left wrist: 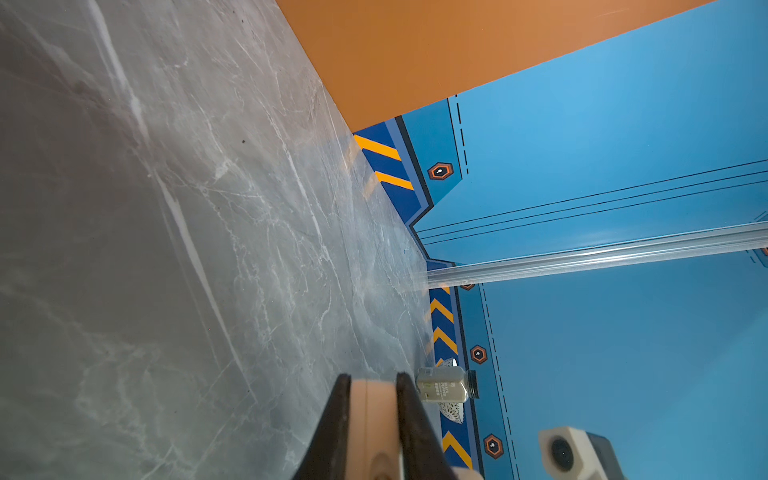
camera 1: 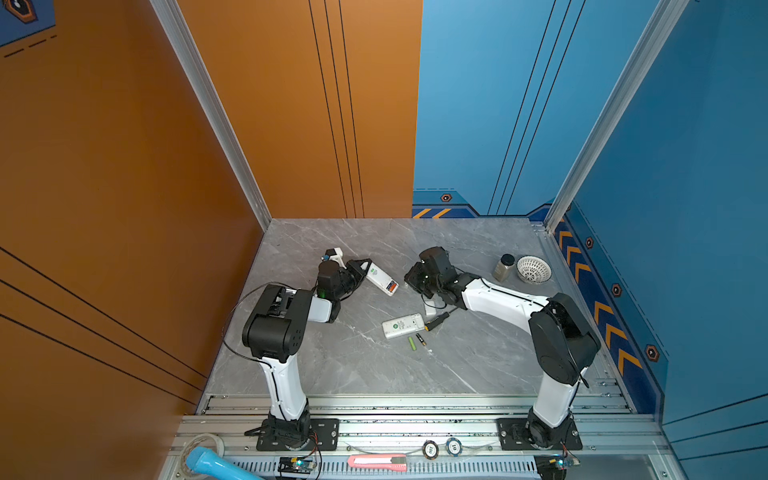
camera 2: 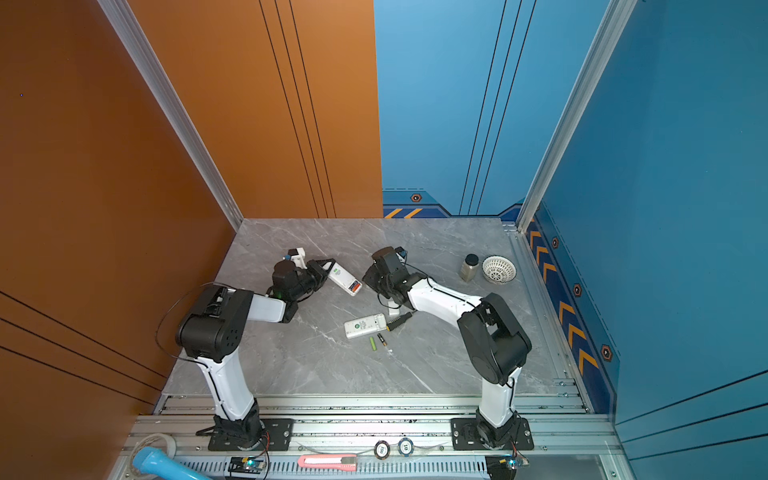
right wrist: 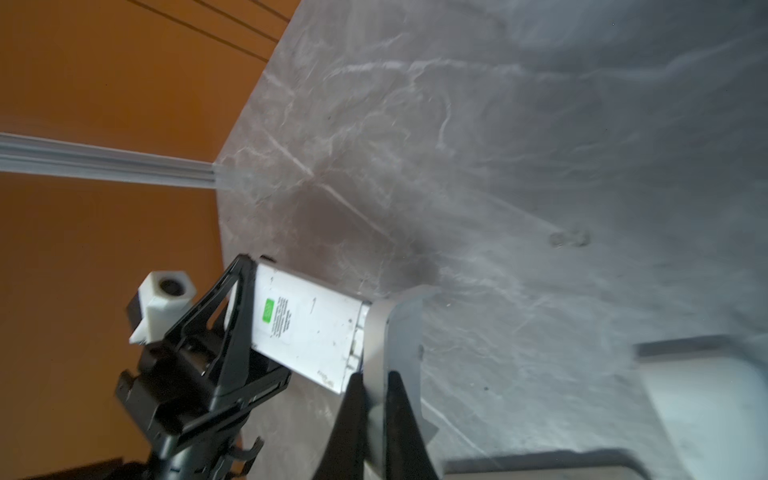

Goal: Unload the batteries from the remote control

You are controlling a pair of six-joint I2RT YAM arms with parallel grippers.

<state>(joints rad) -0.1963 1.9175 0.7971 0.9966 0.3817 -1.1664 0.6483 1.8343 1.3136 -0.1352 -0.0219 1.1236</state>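
Towards the back of the marble table [camera 1: 332, 365], the left gripper [camera 1: 365, 268] pinches one end of a white remote control [camera 1: 379, 277], whose open far end shows a red-orange battery [camera 1: 391, 286]. The right gripper [right wrist: 374, 378] is clamped on a grey battery cover [right wrist: 395, 328] just off that end. Nearer the front, a lime green battery [camera 1: 412, 343] and a black battery [camera 1: 421, 339] with a gold end lie side by side, just beside a second white remote [camera 1: 403, 325] and a screwdriver [camera 1: 436, 321].

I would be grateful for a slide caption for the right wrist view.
Left gripper holds a white remote while the right gripper pinches a grey panel at its end.
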